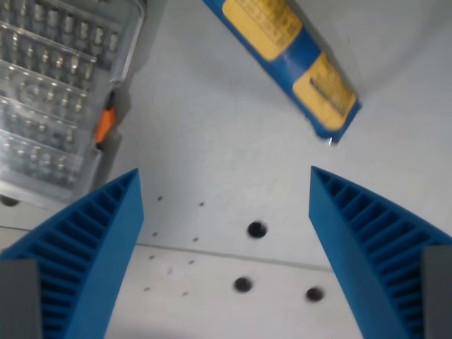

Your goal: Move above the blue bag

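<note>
A blue bag [293, 60] with yellow label patches lies at the top centre of the wrist view, slanting from the top edge down to the right. My gripper [224, 180] hangs below it in the picture, open, with nothing between its two ribbed blue fingers [99, 247]. The bag's lower end sits just above the tip of the right finger and does not touch it. The bag's upper end runs out of the picture.
A clear plastic case [53, 92] holding several metal bits, with an orange latch [104, 126], fills the wrist view's upper left. The white table [212, 141] has a seam and three dark holes [256, 229] between the fingers.
</note>
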